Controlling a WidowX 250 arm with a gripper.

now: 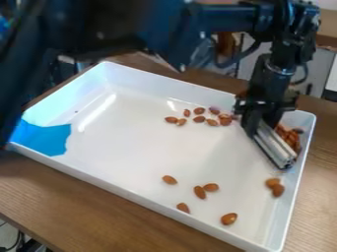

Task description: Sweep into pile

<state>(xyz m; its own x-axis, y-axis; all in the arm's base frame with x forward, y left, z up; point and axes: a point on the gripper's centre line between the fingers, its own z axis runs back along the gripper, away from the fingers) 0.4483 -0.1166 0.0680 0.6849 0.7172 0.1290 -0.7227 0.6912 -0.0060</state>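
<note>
The black gripper (263, 110) is at the far right part of the big white tray (151, 204). Its fingers are closed on one shiny silver bar (273, 145), but their tips are hard to see against the dark parts. The bar leans down into the tray, with its low end toward the near right. Just right of the bar, by the tray's right wall, is a heap of brown nuts (289, 137). The bar hides part of the heap, and the nuts run together, so I can't count them.

Left of the gripper, near the far side, is a loose bunch of nuts (199, 119). I count about nine or ten, but a few by the gripper blur into each other. Below the bar, near the right wall, two nuts (278, 190) touch. Five more nuts (199, 192) are spread out near the front, and two of those are very close together.

At the left end of the tray is one flat blue thing (43, 138). The dark arm (112, 24) covers some of the tray's left corner. The tray sits on one brown wooden table (79, 197), which is cut off at the edges.
</note>
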